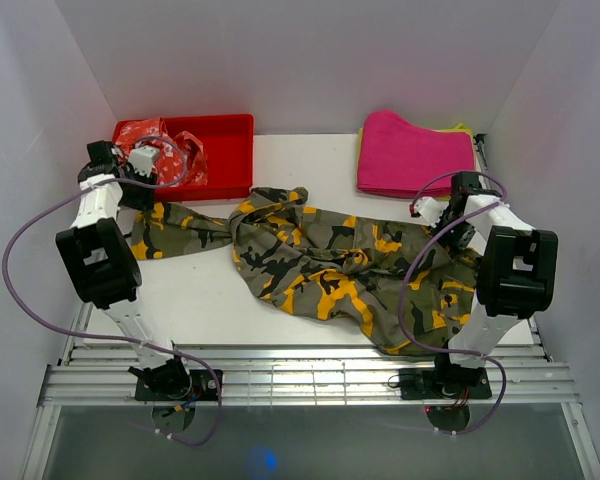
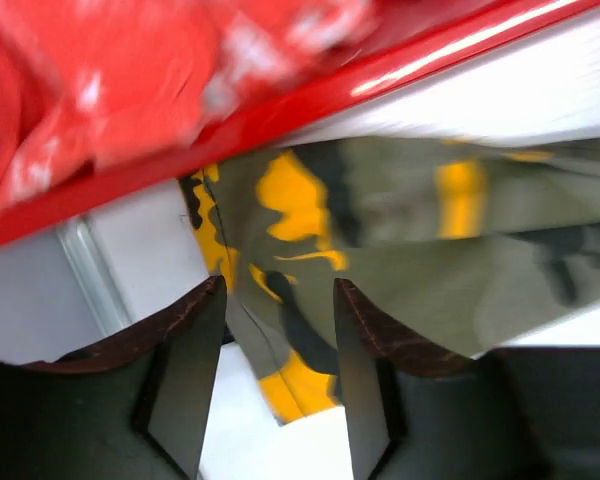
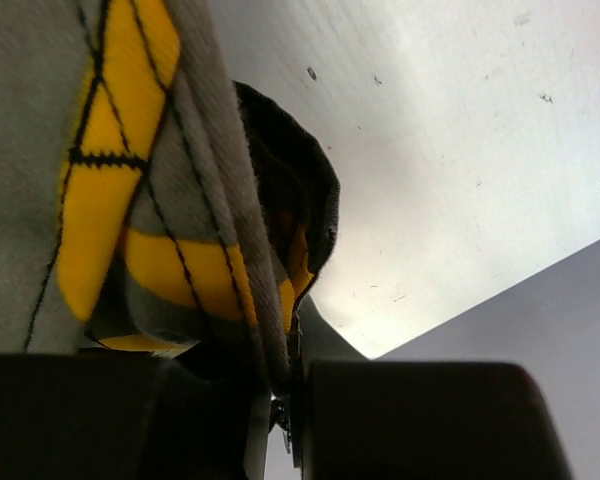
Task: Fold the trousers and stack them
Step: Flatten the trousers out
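Note:
The camouflage trousers (image 1: 320, 260) lie crumpled across the white table, with one leg stretched left toward the red bin. My left gripper (image 1: 138, 190) hovers over that leg's end. In the left wrist view it (image 2: 278, 290) is open and the leg's end (image 2: 310, 250) lies below and between the fingers (image 2: 365, 370), not gripped. My right gripper (image 1: 445, 238) is at the trousers' right part. In the right wrist view it (image 3: 290, 340) is shut on a fold of the trousers (image 3: 130, 150), lifted off the table.
A red bin (image 1: 225, 150) at the back left holds a red-and-white garment (image 1: 165, 140); its rim (image 2: 280, 110) runs just behind the leg end. A pink folded cloth (image 1: 415, 150) lies at the back right. White walls close in on both sides.

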Controlling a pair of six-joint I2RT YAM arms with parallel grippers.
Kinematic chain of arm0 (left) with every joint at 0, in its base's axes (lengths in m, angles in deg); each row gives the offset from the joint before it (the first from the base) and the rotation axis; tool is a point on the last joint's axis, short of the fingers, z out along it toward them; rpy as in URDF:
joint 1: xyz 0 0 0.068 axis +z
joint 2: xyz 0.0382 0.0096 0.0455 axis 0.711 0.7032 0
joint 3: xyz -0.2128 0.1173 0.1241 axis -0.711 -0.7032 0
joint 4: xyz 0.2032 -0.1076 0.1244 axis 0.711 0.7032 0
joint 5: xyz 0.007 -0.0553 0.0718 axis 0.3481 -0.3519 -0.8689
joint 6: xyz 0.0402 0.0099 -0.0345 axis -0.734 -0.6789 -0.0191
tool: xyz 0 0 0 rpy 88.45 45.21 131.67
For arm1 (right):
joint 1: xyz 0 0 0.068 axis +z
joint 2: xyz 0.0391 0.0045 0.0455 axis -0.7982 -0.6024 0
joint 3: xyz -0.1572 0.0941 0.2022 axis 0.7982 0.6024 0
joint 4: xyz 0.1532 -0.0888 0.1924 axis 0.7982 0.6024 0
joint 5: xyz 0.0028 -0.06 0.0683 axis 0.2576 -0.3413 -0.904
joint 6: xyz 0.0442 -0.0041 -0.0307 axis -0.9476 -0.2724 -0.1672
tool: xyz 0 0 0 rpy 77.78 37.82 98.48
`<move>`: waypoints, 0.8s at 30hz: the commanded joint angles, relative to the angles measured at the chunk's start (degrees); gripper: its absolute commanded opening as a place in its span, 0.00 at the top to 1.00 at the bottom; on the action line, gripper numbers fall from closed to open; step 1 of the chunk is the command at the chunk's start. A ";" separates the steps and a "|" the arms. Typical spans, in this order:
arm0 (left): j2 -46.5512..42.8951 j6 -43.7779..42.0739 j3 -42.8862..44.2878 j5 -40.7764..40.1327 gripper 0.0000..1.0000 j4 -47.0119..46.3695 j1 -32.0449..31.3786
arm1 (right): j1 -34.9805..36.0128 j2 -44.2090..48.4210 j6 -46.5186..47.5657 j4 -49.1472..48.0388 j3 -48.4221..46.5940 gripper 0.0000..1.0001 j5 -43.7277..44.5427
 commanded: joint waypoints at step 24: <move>22.52 20.19 34.15 3.32 0.23 -3.50 -44.66 | 2.00 -0.96 -0.76 -1.74 8.09 0.92 2.08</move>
